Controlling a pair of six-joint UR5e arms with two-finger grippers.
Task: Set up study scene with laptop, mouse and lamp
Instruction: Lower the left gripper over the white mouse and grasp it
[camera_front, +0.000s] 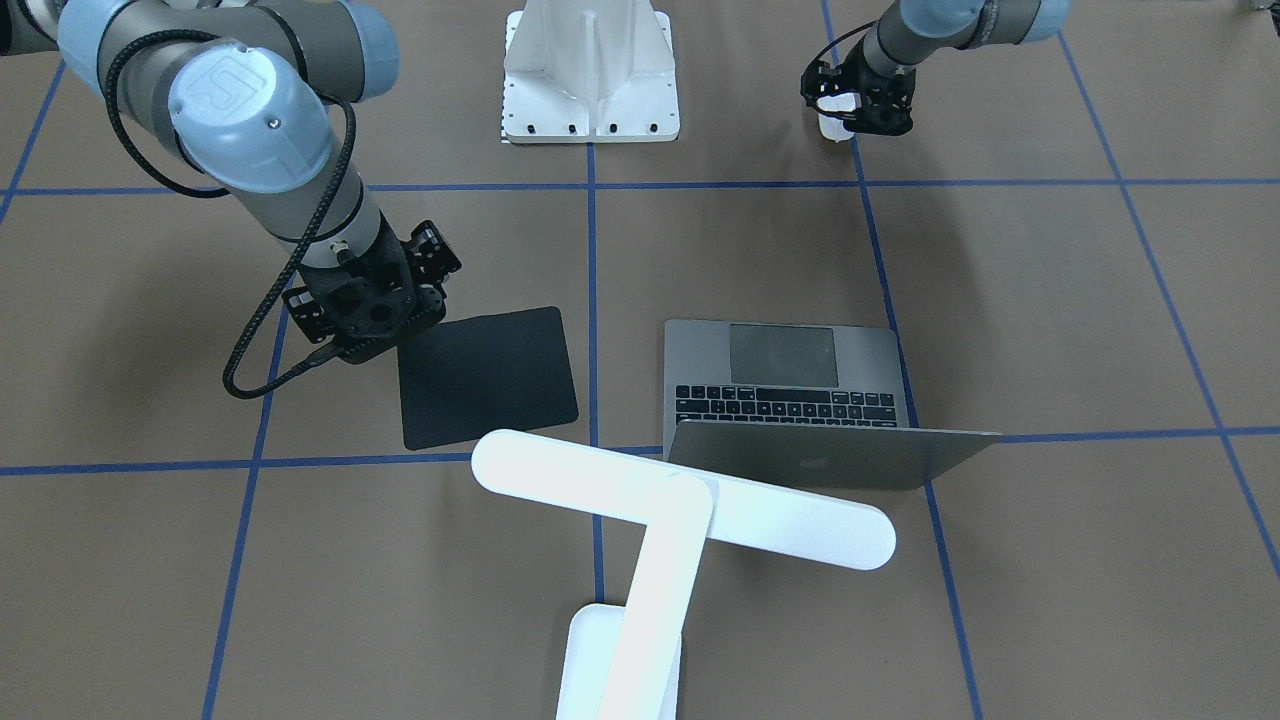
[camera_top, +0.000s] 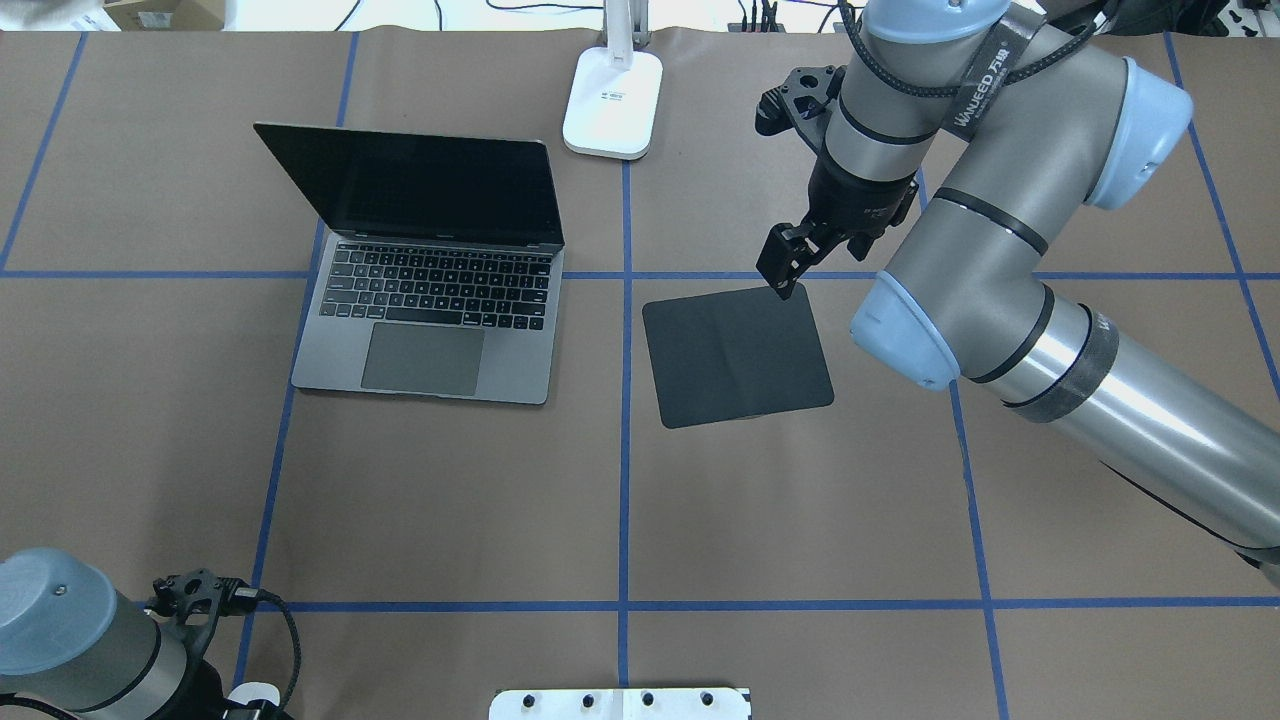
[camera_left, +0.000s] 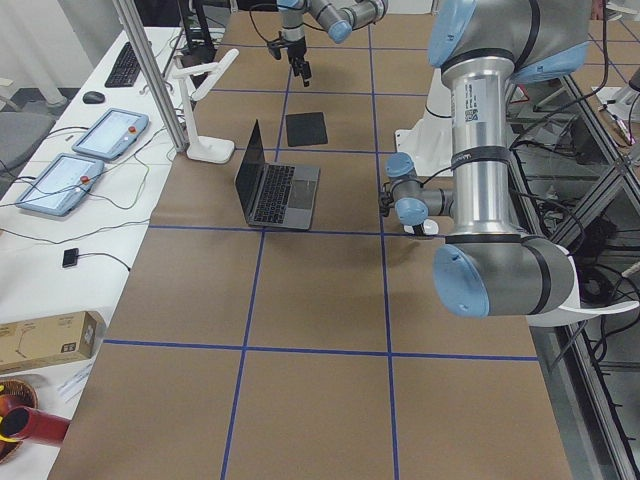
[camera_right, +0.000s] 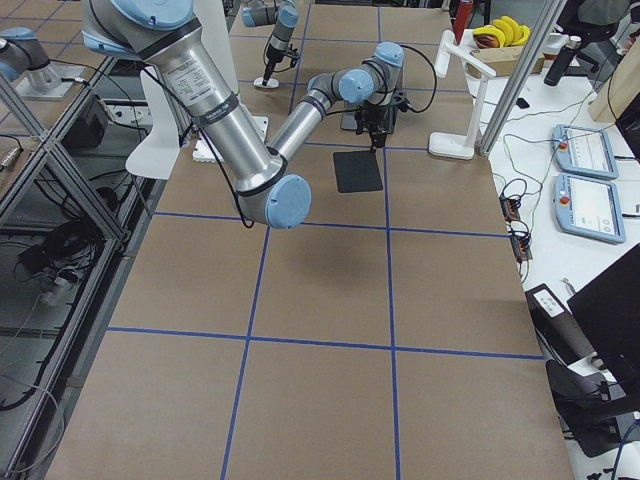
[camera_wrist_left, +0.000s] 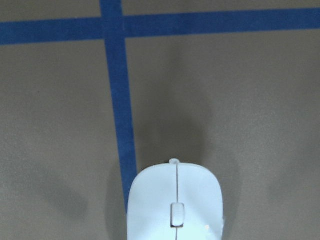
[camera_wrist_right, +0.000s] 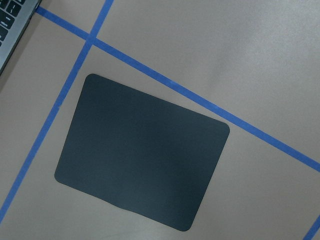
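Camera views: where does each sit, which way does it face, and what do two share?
Front-facing: across the table, facing the robot; right arm, left arm, lamp, laptop, pad.
Overhead: behind the robot, looking forward-down; both arms.
Exterior left: table's left end, looking along it; left arm near.
Exterior right: right end; right arm near.
Left wrist: down on the mouse; no robot part shows.
Right wrist: down on the pad; no robot part shows.
Shared: overhead and right wrist both show pad and laptop.
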